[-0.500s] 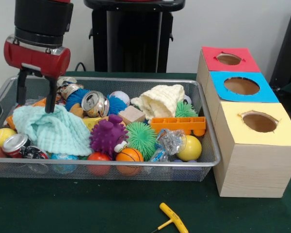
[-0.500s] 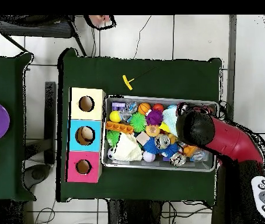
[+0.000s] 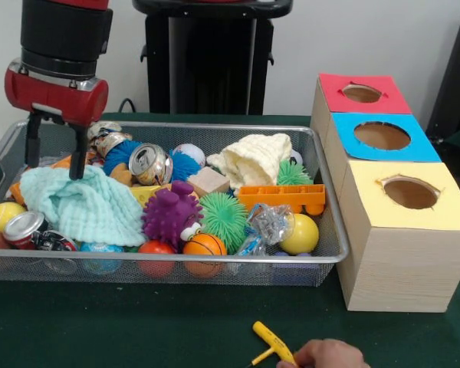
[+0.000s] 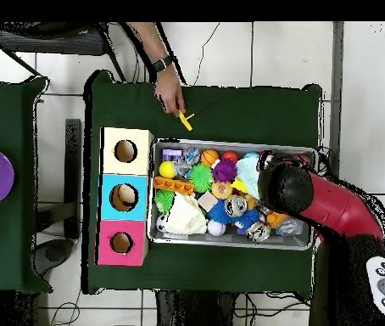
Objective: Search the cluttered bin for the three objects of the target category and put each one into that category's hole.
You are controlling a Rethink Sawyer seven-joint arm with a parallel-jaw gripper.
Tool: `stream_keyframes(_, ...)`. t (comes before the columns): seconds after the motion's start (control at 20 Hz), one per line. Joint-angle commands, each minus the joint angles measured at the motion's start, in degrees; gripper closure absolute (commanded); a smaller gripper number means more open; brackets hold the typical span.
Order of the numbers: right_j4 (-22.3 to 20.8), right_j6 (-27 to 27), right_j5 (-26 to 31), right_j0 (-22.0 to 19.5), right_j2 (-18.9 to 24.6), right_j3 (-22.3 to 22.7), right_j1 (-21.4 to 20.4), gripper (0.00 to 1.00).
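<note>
The black two-fingered gripper (image 3: 55, 146) hangs spread, empty, one fingertip hovering above the mint-green cloth (image 3: 84, 207) inside the silver wire-mesh bin (image 3: 331, 238), mid-table beside three coloured-top wooden boxes (image 3: 395, 230).

Even, bright indoor light, no hard shadows; only a soft dark patch on the green table (image 3: 138, 322) under the wire bin (image 3: 169, 270) rim. Small glare on the can top (image 3: 146, 162) just right of the gripper (image 3: 55, 157). Front view slightly soft; overhead view softer, small things hard to read.
</note>
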Motion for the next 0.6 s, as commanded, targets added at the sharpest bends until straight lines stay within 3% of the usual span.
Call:
stream_keyframes(0.05, -2.3, 7.0, -2.3, -1.0, 1.1, 4.8, 2.8, 0.0)
stream_keyframes(0.6, -1.9, 8.3, -3.8, -0.7, 0.9, 5.9, 3.3, 0.0)
